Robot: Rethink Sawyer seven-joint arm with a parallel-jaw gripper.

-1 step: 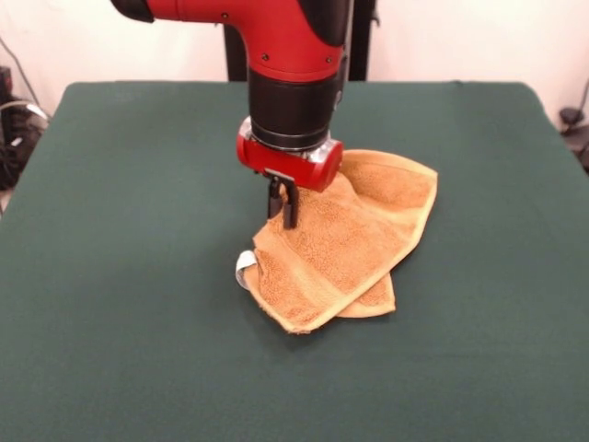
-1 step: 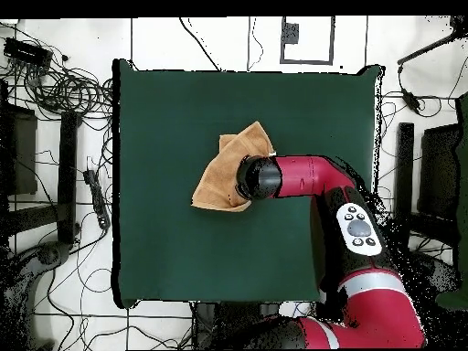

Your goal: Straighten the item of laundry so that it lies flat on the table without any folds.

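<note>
At centre frame in the front view, the gripper [image 1: 284,214] hangs with its dark fingers [image 1: 289,208] drawn close together at the left edge of the towel [image 1: 345,249], their tips level with the cloth's raised top fold; whether any terry is pinched between them cannot be told from here. Above them sit the red wrist block and the black and red arm [image 1: 290,74], which drops in from the top of the frame. Seen from overhead, the arm [image 2: 311,175] enters from the lower right and its round end covers the right side of the towel [image 2: 224,174], hiding the fingers altogether.

That towel lies crumpled a little above the middle of the green desk [image 1: 120,276], doubled over itself in at least two layers, one corner jutting to the upper right and another pointing at the lower centre of the front view. A small white tag [image 1: 244,267] peeps out at its lower left edge.

Doing this step well probably means catching only the top layer near its free edge, then drawing it outward, low and slowly, away from the fold line. Taking both layers at once would likely drag the whole bundle instead of opening it. Plenty of bare desk surrounds the cloth.
</note>
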